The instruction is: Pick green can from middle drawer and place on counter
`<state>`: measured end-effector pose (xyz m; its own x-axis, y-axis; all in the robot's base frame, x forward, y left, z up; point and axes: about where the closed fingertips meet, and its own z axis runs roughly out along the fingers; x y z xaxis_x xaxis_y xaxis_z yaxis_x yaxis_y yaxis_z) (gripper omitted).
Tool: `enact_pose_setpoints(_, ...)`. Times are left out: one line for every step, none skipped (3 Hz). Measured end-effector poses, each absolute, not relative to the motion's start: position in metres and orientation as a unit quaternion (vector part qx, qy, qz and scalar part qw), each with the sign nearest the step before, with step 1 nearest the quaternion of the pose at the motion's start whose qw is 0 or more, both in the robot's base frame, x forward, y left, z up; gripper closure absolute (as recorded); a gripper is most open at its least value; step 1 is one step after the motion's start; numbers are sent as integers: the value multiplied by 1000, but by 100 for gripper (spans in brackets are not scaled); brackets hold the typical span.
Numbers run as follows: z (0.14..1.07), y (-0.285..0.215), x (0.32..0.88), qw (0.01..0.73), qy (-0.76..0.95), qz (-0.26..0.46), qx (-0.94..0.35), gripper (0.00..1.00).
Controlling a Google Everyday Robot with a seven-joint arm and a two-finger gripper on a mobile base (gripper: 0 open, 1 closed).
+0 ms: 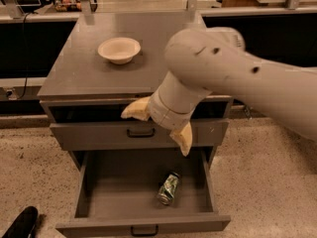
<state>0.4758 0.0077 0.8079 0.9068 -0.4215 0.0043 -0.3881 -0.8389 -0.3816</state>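
The green can [168, 188] lies on its side in the open middle drawer [143, 224], right of the drawer's centre. My gripper [159, 124] hangs above the drawer, in front of the closed drawer front above it, with its two cream fingers [184, 139] spread wide and empty. It is well above the can and slightly to its left. The counter [94, 73] is the cabinet's grey top, partly hidden by my arm on the right.
A cream bowl [119, 49] stands on the counter's back left part. A dark object [19, 223] lies on the speckled floor at the lower left. A dark shelf unit runs behind the cabinet.
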Motion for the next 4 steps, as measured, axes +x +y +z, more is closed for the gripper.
enact_pose_setpoints(740, 0, 461, 58, 142, -7, -988, 0)
enact_pose_setpoints(729, -11, 471, 4, 98, -31, -995, 0)
enact_pose_setpoints(720, -18, 470, -3, 118, -26, -993, 0)
enact_pose_setpoints(700, -56, 462, -2, 110, -50, -993, 0)
